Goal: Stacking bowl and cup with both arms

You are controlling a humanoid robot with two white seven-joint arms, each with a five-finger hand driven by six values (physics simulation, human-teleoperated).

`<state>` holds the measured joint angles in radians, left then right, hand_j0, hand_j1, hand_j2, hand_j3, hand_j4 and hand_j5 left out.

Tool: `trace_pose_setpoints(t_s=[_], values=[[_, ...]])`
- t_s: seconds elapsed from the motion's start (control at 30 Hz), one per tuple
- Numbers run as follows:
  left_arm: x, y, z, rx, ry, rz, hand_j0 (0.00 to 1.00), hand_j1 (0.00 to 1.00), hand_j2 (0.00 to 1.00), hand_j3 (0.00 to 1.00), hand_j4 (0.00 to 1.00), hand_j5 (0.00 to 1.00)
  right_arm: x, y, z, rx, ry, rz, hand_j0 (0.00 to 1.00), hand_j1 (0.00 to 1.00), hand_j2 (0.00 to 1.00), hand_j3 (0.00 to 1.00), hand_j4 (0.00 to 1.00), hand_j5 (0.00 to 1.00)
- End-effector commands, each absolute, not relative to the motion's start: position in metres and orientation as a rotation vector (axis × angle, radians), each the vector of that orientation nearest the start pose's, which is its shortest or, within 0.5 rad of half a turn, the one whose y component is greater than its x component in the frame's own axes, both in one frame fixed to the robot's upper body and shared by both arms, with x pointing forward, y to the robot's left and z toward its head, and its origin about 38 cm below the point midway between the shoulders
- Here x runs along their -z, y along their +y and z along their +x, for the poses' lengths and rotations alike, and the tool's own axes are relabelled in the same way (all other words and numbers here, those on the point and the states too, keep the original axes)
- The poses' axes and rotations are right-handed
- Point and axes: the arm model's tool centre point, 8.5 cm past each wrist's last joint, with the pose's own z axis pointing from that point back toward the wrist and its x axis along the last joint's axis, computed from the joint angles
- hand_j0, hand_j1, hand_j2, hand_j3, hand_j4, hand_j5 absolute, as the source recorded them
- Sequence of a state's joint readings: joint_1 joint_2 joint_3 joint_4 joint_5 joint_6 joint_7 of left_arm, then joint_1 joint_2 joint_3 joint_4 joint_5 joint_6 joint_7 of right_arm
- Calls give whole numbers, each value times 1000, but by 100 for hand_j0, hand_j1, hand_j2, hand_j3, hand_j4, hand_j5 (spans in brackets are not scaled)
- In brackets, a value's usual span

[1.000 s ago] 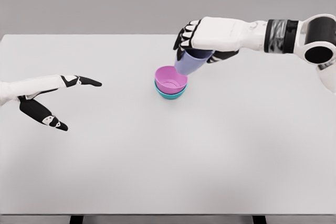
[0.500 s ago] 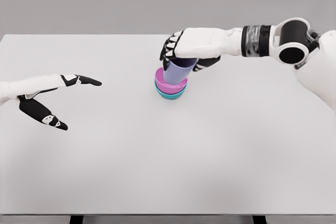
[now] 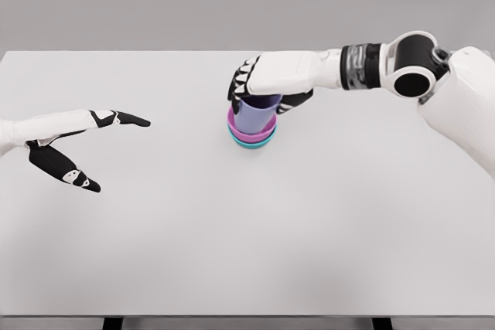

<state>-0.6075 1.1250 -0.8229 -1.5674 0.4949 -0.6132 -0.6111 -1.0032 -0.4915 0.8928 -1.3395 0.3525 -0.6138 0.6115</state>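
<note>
right hand [image 3: 267, 83] clasped lavender cup [image 3: 256, 116], seated in pink bowl [image 3: 251, 136] atop teal bowl [image 3: 253, 143], mid-table [image 3: 247, 229] | left hand [image 3: 69, 141] fingers spread, idle | risk: a sideways release could tip the cup or shift the stack

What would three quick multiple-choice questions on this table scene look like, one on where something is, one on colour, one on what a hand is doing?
1. Where is the purple cup?
A. In the stacked bowls
B. At the table's left edge
C. Under the left hand

2. What colour is the lower bowl?
A. Yellow
B. Teal
C. Red

3. How is the left hand?
A. Gripping a bowl
B. Closed in a fist
C. Open, holding nothing

Answers: 1 A, the cup sits inside the pink bowl, with the right hand on it; 2 B, a teal rim shows beneath the pink; 3 C, its fingers are spread.
</note>
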Motion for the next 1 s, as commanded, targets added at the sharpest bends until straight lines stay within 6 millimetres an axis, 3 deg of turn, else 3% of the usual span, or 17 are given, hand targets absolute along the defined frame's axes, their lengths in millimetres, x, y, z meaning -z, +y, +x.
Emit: trace_pose_setpoints(t_s=[0.0, 0.07, 0.13, 0.37, 0.4, 0.43, 0.47, 0.5, 0.53, 0.57, 0.63, 0.7, 0.77, 0.97], values=[[-238, 344, 373, 1611, -1562, -272, 100, 100, 100, 100, 100, 100, -263, -131, 471, 2828, 1918, 246, 63, 63, 63, 63, 63, 63], [-238, 344, 373, 1611, -1562, -272, 100, 100, 100, 100, 100, 100, -263, -130, 472, 2826, 1914, 249, 72, 72, 72, 72, 72, 72], [-238, 344, 373, 1611, -1562, -272, 100, 100, 100, 100, 100, 100, -265, -130, 472, 2827, 1902, 264, 99, 99, 99, 99, 99, 99], [-238, 344, 373, 1611, -1562, -272, 100, 100, 100, 100, 100, 100, -273, -138, 474, 2819, 1908, 307, 100, 100, 100, 100, 100, 100], [-238, 344, 373, 1612, -1562, -273, 100, 100, 100, 100, 100, 100, -278, -145, 476, 2815, 1926, 337, 100, 100, 100, 100, 100, 100], [-238, 344, 373, 1612, -1562, -273, 100, 100, 100, 100, 100, 100, -289, -165, 480, 2813, 1956, 410, 100, 100, 100, 100, 100, 100], [-238, 344, 373, 1612, -1562, -273, 100, 100, 100, 100, 100, 100, -304, -205, 483, 2832, 1976, 537, 100, 100, 100, 100, 100, 100], [-238, 344, 373, 1612, -1562, -273, 100, 100, 100, 100, 100, 100, -309, -218, 481, 2838, 1972, 577, 100, 100, 100, 100, 100, 100], [-238, 344, 373, 1612, -1562, -273, 100, 100, 100, 100, 100, 100, -314, -249, 476, 2881, 1933, 659, 100, 100, 100, 100, 100, 100], [-238, 344, 373, 1612, -1562, -273, 100, 100, 100, 100, 100, 100, -308, -277, 472, 2950, 1901, 705, 100, 100, 100, 100, 100, 100], [-238, 344, 373, 1612, -1562, -273, 100, 100, 100, 100, 100, 100, -302, -305, 466, 3009, 1903, 739, 100, 100, 100, 100, 100, 100], [-238, 344, 373, 1612, -1562, -273, 100, 100, 100, 100, 100, 100, -294, -308, 464, 3031, 1902, 720, 100, 100, 100, 100, 100, 100], [-238, 344, 373, 1612, -1562, -273, 100, 100, 100, 100, 100, 100, -285, -325, 460, 3092, 1873, 735, 100, 100, 100, 100, 100, 100], [-236, 345, 373, 1609, -1558, -275, 100, 100, 100, 100, 100, 100, -281, -325, 459, 3099, 1876, 719, 100, 100, 100, 100, 100, 100]])
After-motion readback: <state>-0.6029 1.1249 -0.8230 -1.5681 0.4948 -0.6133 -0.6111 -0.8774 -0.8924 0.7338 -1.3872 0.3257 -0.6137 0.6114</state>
